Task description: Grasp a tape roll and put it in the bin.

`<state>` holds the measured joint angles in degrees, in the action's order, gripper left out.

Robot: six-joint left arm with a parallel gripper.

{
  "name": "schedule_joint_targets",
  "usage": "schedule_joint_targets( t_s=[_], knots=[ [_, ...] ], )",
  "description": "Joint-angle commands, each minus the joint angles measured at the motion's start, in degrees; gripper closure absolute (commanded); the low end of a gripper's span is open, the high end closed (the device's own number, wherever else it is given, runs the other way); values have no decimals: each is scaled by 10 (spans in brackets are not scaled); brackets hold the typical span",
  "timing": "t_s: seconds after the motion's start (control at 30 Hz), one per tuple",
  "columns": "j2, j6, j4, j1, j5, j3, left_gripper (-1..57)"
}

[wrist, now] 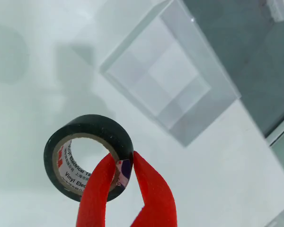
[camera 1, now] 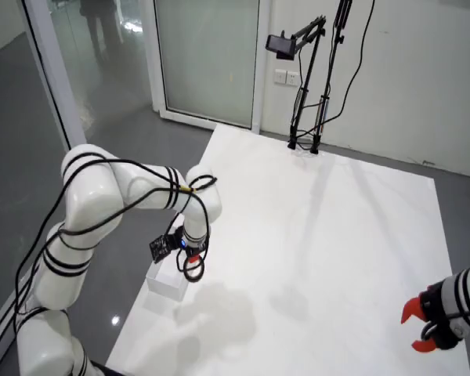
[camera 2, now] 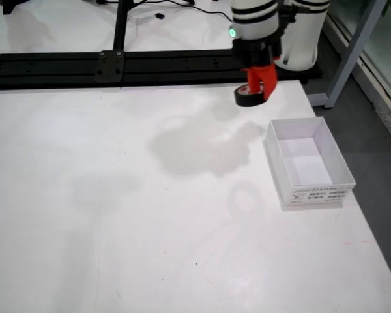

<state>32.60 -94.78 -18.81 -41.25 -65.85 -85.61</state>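
In the view riding on the gripper, one black tape roll (wrist: 88, 157) sits in the lower left of the frame, its pale inner core printed with lettering; two red fingers (wrist: 154, 189) rise from the bottom edge and pinch the roll's wall, one inside the ring and one outside, so the gripper (wrist: 124, 166) is closed on the tape and holds it clear of the table. To the right and above, in the upper middle of the same frame, lies one white open bin (wrist: 170, 71), blurred, seen from above, on the white table (wrist: 28, 118). In the high room view, one white arm (camera 1: 133, 192) with black bands bends across the left half of the frame, its wrist hanging over the single white box at the lower left edge of the table; a second arm's red gripper (camera 1: 420, 323) shows at the lower right corner, well apart. One black camera stand (camera 1: 317, 74) rises at the upper middle. In the table-level view the roll hangs in the red fingers at the upper middle, and the one bin lies right of centre, below and to the right of the roll, not under it.
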Motion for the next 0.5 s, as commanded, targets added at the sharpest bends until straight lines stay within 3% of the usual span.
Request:
schedule_joint_targets(
  t_s=[0.03, 0.27, 0.5],
  knots=[
    [-35, 54, -10, 169, -20, -2, 572],
    [8, 100, -3, 226, 7, -3, 573],
    [78, 106, 11, 246, 78, -3, 573]
  ],
)
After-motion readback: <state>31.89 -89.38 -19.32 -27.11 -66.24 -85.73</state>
